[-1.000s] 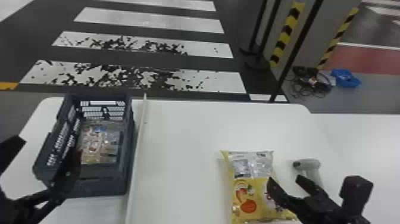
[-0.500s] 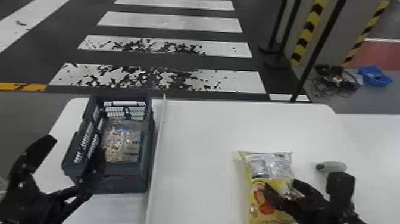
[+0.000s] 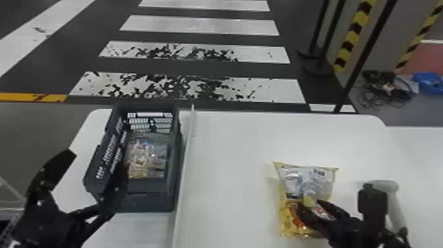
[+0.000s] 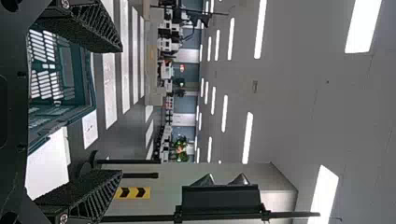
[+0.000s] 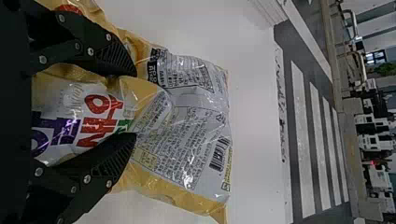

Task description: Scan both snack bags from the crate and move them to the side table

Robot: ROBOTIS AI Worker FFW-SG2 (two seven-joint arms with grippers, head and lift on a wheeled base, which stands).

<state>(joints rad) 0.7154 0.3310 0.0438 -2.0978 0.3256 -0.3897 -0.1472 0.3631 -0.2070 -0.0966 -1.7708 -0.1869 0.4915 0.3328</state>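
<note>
From where I stand, two grippers are present at the near side. The right gripper (image 3: 310,203) is clenched on one yellow snack bag (image 3: 286,219), a ridge of its film squeezed between the two fingers. The bag's body spreads to both sides of them, and its printed silver end reaches out past the fingertips, toward the far side. It is at the white table (image 3: 227,198); whether its underside touches the surface, I cannot tell. The left gripper (image 3: 98,160) is released, its two fingers wide apart, at the near left corner of the crate.

Just right of the bag lies one pale scanner (image 3: 394,201), partly hidden behind the right arm. One dark crate (image 3: 150,201) stands at the left, with clear-wrapped packaging (image 3: 146,158) inside; how many packets, I cannot tell. One raised white strip (image 3: 186,165) runs near to far just beside the crate, between it and the bag. Farther off, at the right, one blue tray (image 3: 428,83) sits on the floor beside a heap of cables (image 3: 387,89).
</note>
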